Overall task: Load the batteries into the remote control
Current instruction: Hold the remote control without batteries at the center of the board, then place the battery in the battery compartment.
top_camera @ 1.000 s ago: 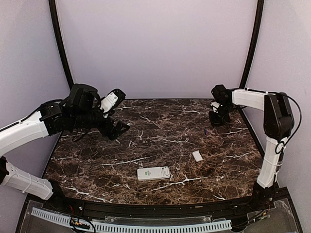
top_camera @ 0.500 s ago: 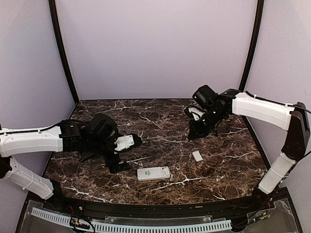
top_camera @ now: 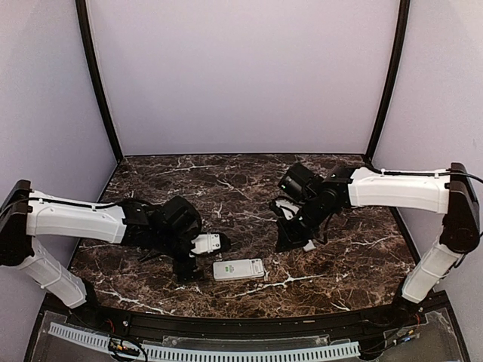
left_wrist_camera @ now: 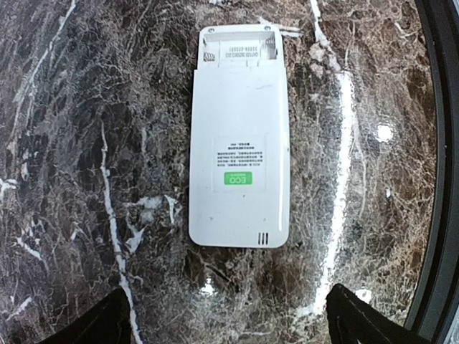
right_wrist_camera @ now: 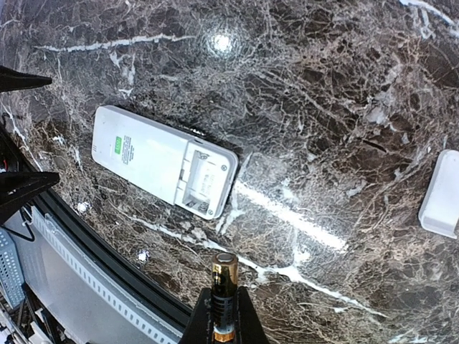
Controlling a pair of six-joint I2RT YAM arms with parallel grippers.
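Observation:
The white remote control (top_camera: pixel 238 269) lies back face up near the table's front edge, and its battery bay (right_wrist_camera: pixel 204 175) is open and empty. In the left wrist view the remote control (left_wrist_camera: pixel 240 143) lies just ahead of my left gripper (left_wrist_camera: pixel 233 326). That gripper is open, its fingertips (left_wrist_camera: pixel 107 322) wide apart and off the remote. My right gripper (right_wrist_camera: pixel 224 297) hovers above the table to the right of the remote control (right_wrist_camera: pixel 161 161). It is shut on a black and copper battery (right_wrist_camera: pixel 224 283), which stands up between the jaws.
A small white battery cover (right_wrist_camera: pixel 441 193) lies on the marble to the right of the remote, partly under my right gripper (top_camera: pixel 290 240) in the top view. The table's black front rim (right_wrist_camera: pixel 86 251) runs close beside the remote. Purple walls enclose the table.
Both arms have swung in from the back corners toward the remote. The left gripper now sits at its left end, the right gripper, battery in its jaws, to its right.

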